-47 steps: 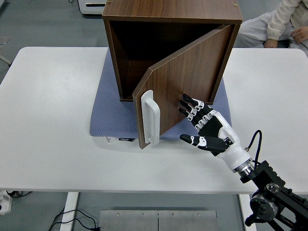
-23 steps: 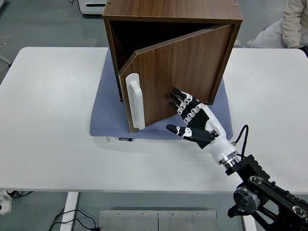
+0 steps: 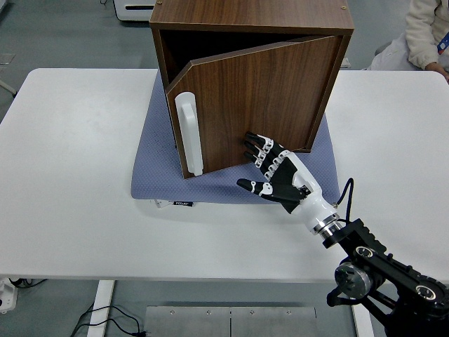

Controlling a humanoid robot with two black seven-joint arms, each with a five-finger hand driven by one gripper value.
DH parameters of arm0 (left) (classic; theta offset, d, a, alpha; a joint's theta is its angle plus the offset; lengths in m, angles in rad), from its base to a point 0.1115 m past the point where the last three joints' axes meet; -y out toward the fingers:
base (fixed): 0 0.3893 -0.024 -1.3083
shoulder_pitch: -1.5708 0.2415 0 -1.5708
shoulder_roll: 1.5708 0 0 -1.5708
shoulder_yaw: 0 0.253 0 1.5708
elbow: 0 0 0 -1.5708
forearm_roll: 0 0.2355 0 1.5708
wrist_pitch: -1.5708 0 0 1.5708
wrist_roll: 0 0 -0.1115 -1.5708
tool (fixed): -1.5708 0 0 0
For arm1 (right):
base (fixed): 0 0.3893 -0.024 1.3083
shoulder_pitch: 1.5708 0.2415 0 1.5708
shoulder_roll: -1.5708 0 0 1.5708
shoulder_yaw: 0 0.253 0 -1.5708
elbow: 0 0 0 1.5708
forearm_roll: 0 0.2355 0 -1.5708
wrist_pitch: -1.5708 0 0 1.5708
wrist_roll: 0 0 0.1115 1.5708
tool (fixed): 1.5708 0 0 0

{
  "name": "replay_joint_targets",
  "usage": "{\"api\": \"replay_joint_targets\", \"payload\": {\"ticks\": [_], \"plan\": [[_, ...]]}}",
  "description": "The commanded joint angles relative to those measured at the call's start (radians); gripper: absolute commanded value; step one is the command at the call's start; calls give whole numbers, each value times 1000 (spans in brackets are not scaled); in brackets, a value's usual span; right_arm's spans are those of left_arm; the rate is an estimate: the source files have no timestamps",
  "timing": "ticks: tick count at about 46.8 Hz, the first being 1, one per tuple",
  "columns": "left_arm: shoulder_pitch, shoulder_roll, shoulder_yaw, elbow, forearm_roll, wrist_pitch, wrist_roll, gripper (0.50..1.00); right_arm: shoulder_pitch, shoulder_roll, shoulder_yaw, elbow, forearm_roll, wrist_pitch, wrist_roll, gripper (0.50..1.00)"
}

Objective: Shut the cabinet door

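A dark brown wooden cabinet (image 3: 252, 21) stands on a blue-grey mat (image 3: 158, 168) at the table's middle back. Its door (image 3: 259, 98), hinged on the right, stands slightly ajar, with a white handle (image 3: 189, 133) at its left free edge. My right hand (image 3: 270, 168) is open with fingers spread flat, its fingertips (image 3: 250, 144) against the lower front of the door. The left arm is out of view.
The white table (image 3: 70, 175) extends to both sides of the mat. A person in light clothing (image 3: 424, 31) sits at the top right, beyond the table. A metal plate (image 3: 231, 319) lies on the floor below the near edge.
My right hand has moved left and forward, pushing the door. The door has swung from about half open to nearly shut, its handle moving left and back toward the cabinet.
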Motion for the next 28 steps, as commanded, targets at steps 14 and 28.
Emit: {"api": "replay_joint_targets", "payload": {"ticks": [14,28], "plan": [[0,0,0,0,1,0,0,1000,92,-2,-101,-20,1,1,-1,1000],[0,0,0,0,1,0,0,1000,158,-30,-104,-41,61,1,-12,1000]]}}
